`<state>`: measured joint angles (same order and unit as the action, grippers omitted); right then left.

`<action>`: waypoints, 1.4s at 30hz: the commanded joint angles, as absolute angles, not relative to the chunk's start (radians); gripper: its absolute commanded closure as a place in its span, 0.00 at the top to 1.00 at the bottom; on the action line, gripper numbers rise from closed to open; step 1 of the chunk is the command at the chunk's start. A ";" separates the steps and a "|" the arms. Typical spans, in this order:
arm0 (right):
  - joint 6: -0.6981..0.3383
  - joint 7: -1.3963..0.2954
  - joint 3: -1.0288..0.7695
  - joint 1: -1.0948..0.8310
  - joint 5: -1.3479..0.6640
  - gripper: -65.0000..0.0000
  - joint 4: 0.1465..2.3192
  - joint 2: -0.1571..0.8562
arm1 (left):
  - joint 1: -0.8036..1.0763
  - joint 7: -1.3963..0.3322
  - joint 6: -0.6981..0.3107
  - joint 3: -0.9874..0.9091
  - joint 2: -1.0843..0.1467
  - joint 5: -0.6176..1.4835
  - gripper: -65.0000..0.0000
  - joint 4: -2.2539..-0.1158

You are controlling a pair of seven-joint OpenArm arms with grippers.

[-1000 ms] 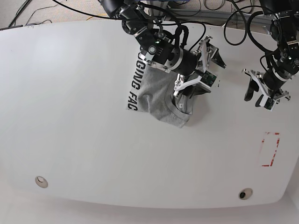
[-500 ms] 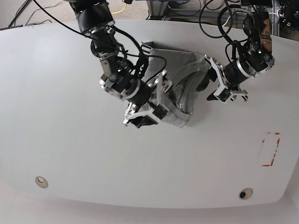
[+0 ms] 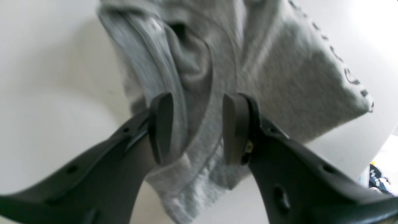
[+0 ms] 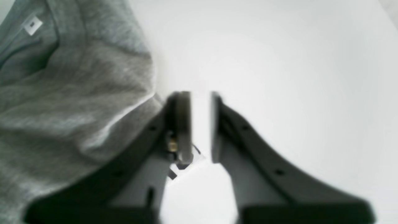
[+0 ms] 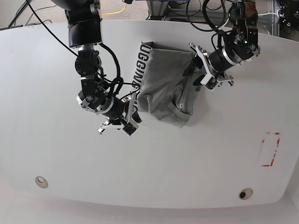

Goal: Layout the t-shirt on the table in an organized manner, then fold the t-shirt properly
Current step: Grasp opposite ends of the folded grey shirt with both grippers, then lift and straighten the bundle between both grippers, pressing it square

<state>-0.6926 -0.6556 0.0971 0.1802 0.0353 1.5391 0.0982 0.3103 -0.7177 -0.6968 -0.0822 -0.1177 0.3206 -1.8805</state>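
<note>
The heather-grey t-shirt (image 5: 161, 79) lies crumpled at the table's (image 5: 210, 154) far middle, with black lettering (image 5: 137, 65) along its left edge. My left gripper (image 5: 198, 77) is at the shirt's right edge. In the left wrist view it (image 3: 198, 129) is open, and its fingers straddle a fold of the shirt (image 3: 279, 77). My right gripper (image 5: 131, 119) is just off the shirt's lower left edge. In the right wrist view it (image 4: 200, 127) has a narrow gap with a bit of the shirt's lettered edge and bare table between the fingers, and the shirt (image 4: 62, 93) lies to its left.
A red tape rectangle (image 5: 270, 149) is at the right. Two round grommets (image 5: 41, 181) (image 5: 245, 193) sit near the front edge. Cables hang behind the table's far edge. A white neck label (image 4: 32, 25) shows on the shirt.
My right gripper moved left and down, off the shirt onto bare table. My left gripper moved in from the right onto the shirt's right edge. The shirt shifted and its lettered edge shows again.
</note>
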 commanded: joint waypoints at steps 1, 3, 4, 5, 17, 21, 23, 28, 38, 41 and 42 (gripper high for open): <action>-0.698 -0.611 0.091 0.197 0.022 0.04 1.508 0.107 | 0.315 -0.696 -0.698 -0.084 -0.114 0.337 0.35 -1.871; -0.698 -0.599 0.091 0.182 0.022 0.05 1.484 0.107 | 0.317 -0.696 -0.698 -0.077 -0.114 0.337 0.31 -1.831; -0.698 -0.596 0.091 0.174 0.022 0.05 1.481 0.105 | 0.318 -0.696 -0.698 -0.068 -0.116 0.337 0.28 -1.813; -0.698 -0.590 0.091 0.165 0.022 0.05 1.481 0.105 | 0.320 -0.696 -0.698 -0.058 -0.120 0.337 0.24 -1.791; -0.698 -0.481 0.088 0.067 0.022 0.05 1.432 0.102 | 0.263 -0.693 -0.698 -0.008 -0.189 0.337 0.07 -1.607; -0.698 -0.441 0.085 0.036 0.022 0.05 1.408 0.108 | 0.219 -0.693 -0.698 -0.008 -0.222 0.337 0.07 -1.555; -0.698 -0.430 0.065 0.008 0.022 0.05 1.409 0.111 | 0.177 -0.693 -0.698 -0.008 -0.236 0.337 0.07 -1.524; -0.698 -0.429 0.016 -0.067 0.022 0.05 1.477 0.114 | 0.088 -0.693 -0.698 -0.008 -0.271 0.337 0.07 -1.471; -0.698 -0.470 0.010 -0.222 0.024 0.05 1.667 0.113 | -0.068 -0.694 -0.698 -0.008 -0.308 0.337 0.07 -1.446; -0.698 -0.507 0.010 -0.246 0.024 0.05 1.738 0.108 | -0.093 -0.696 -0.698 -0.008 -0.308 0.338 0.07 -1.472; -0.698 -0.519 0.010 -0.252 0.024 0.05 1.761 0.108 | -0.094 -0.697 -0.698 -0.008 -0.308 0.338 0.07 -1.486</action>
<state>-0.7013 -0.5163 0.0143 -0.2543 0.0269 1.6936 0.1051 -0.0689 -0.7120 -0.6964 -0.0036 -0.2974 0.3210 -1.4384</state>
